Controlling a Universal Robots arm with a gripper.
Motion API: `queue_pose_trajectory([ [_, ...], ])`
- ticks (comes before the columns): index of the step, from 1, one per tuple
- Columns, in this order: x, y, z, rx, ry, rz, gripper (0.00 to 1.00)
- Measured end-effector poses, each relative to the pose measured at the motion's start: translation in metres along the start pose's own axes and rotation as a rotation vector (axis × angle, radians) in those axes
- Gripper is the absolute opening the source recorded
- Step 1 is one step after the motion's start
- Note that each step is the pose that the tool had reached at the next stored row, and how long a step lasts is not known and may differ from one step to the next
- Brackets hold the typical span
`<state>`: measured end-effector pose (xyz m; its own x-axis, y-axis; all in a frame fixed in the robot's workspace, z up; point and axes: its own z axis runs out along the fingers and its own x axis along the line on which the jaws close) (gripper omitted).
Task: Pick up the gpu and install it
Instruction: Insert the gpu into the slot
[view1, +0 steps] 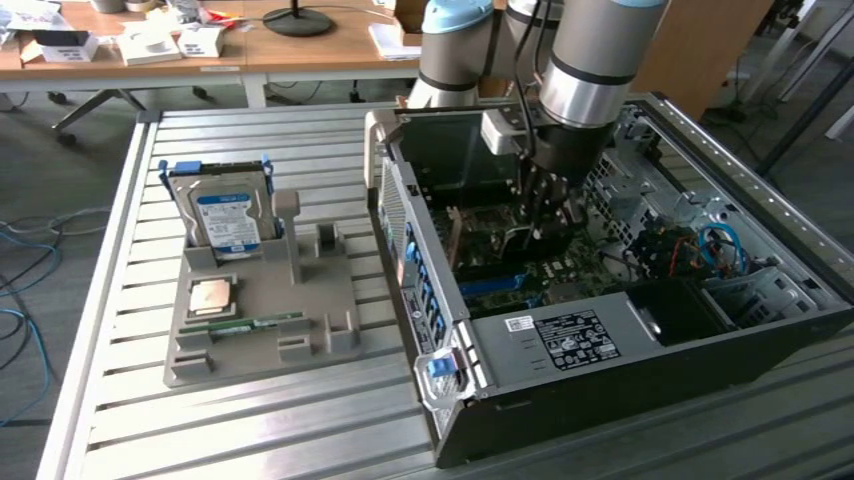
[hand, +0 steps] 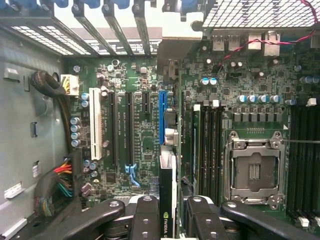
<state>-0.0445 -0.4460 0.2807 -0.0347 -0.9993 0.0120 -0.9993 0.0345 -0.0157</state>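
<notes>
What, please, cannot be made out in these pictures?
Wrist view: gpu stands edge-on in the pincer; its faces are hidden, its end cut off by the picture's edge.
Wrist view: whether it touches the blue slot; the head-on angle hides the gap.
Exterior view: hard drive label, too small.

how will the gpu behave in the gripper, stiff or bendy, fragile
Probably stiff: the gpu stands straight and edge-on in the gripper, no sag. Likely light for its length, being so thin. Probably fragile: a circuit board under a black cover, so knocks against the motherboard could harm it.
</notes>
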Motion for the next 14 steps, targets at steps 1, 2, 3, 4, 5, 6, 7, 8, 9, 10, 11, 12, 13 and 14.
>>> queue_pose_trajectory([
  [1,0.0007,-0.0001,0.0001,0.0001,-0.0001,0.000,0.26],
  [2,0.0015,-0.0001,0.0001,0.0001,-0.0001,0.000,0.26],
  [3,0.0022,-0.0001,0.0001,0.0001,-0.0002,0.000,0.26],
  [4,0.0030,-0.0001,0.0001,0.0001,-0.0001,0.000,0.26],
  [5,0.0036,-0.0001,0.0001,0.0001,-0.0001,0.000,0.26],
  [6,0.0041,-0.0001,0.0001,0.0001,-0.0001,0.000,0.26],
  [7,0.0043,-0.0001,0.0001,0.0000,-0.0002,0.001,0.26],
  [8,0.0043,-0.0001,0.0001,0.0001,-0.0003,0.001,0.26],
  [9,0.0043,0.0000,0.0001,0.0001,-0.0004,0.000,0.26],
  [10,0.0044,0.0002,0.0002,0.0001,-0.0005,0.000,0.26],
  [11,0.0044,0.0006,0.0001,0.0001,-0.0004,0.000,0.26],
  [12,0.0044,0.0012,0.0002,0.0001,-0.0005,0.001,0.26],
  [13,0.0045,0.0021,0.0002,0.0001,-0.0005,0.001,0.26],
  [14,0.0045,0.0027,0.0002,0.0000,-0.0004,0.001,0.26],
])
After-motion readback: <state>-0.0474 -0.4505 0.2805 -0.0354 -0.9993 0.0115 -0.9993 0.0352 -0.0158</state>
